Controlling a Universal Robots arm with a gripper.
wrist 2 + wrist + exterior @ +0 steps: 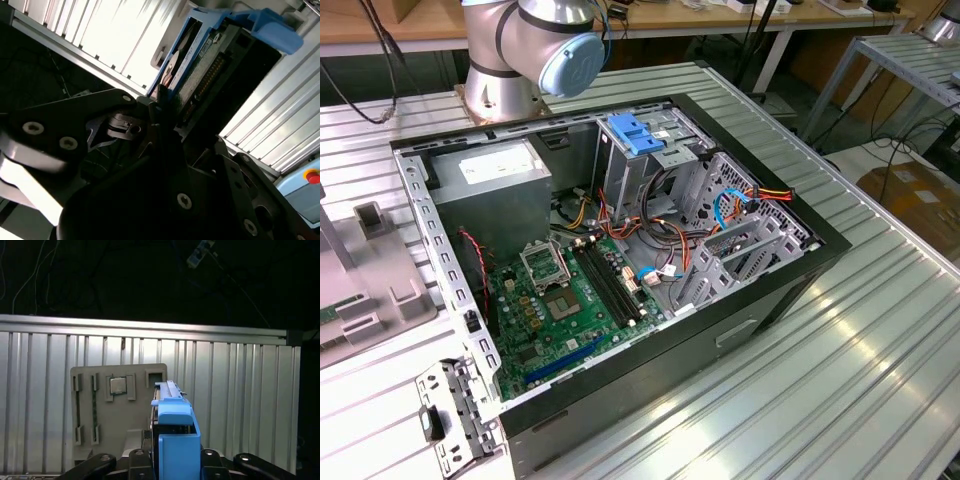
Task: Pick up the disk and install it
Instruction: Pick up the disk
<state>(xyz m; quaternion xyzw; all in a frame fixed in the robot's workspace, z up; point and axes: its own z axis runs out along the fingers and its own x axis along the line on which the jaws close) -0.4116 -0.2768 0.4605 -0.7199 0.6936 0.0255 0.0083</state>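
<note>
Exterior view: one arm (pixel 530 45), base bolted to the ribbed aluminium tabletop (pixel 840 340). One computer case (pixel 650 370) lies open on its side, near the base. Inside it:
- one green motherboard (pixel 535 310)
- one grey power supply (pixel 495 190)
- one metal drive cage (pixel 620 178) with one blue bracket (pixel 634 133) on top

Second wrist view: one end effector (pixel 161 107), dark fingers closed in on the one disk (pixel 200 65). They grip it by its blue carrier frame, and no gap shows between finger and frame. The disk stands on edge with its connector row and circuit-board side visible. One red button (pixel 312 176) sits on a pale blue box at the picture's corner.

First wrist view: the blue carrier rises between the finger links. Behind it, one grey fixture plate (pixel 115 425) lies flat on the tabletop. The plate holds one processor chip (pixel 118 385) in a square recess; several narrow slots lie beside the chip.

Disk location: in the grasp, well apart from the drive cage. I cannot tell whether it touches the fixture plate.
</note>
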